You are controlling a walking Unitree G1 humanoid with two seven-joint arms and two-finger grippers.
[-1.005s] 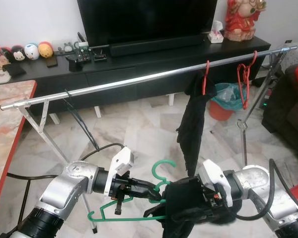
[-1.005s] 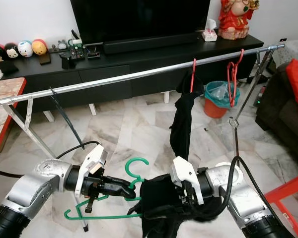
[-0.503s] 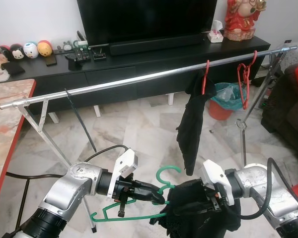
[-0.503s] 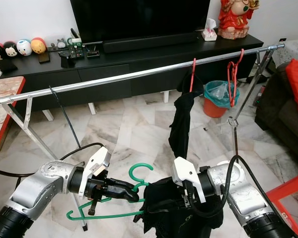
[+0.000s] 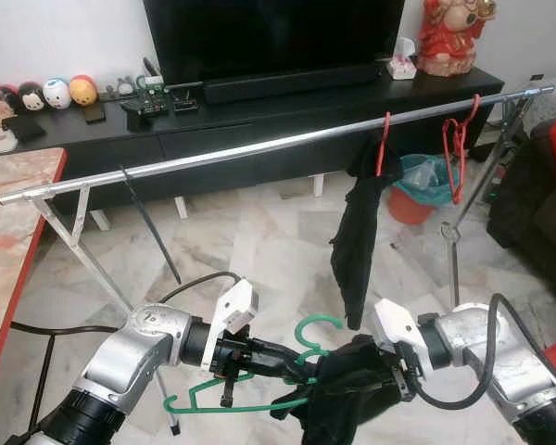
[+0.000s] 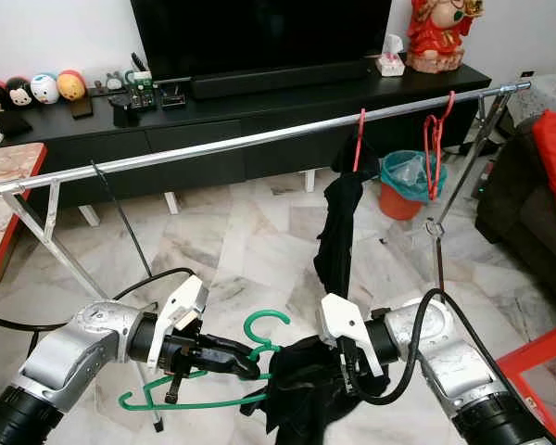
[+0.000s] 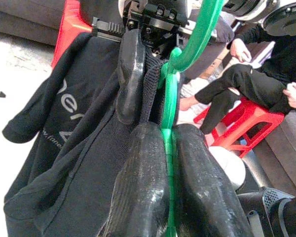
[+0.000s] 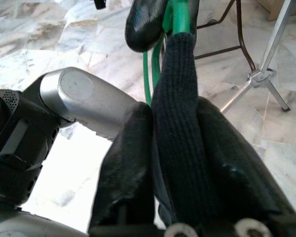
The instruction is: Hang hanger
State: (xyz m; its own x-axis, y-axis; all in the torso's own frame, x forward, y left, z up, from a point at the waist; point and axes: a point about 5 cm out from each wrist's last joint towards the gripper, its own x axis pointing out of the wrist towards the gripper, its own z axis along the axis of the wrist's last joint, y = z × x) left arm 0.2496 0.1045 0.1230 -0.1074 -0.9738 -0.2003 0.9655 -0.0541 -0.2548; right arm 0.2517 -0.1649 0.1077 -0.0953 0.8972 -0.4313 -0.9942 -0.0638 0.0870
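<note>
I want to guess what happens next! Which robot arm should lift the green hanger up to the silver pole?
Probably the left. The left gripper is shut on the green hanger near its hook, while the right gripper pinches the black garment.

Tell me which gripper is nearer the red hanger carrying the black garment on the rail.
Right. The right gripper sits nearly beneath the red hanger; the left gripper is farther left.

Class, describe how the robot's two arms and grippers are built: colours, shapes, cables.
Both arms are rounded silver shells with black joints. A white block sits at each wrist. The left gripper and right gripper each have two long glossy black fingers. Black cables loop beside both arms.
</note>
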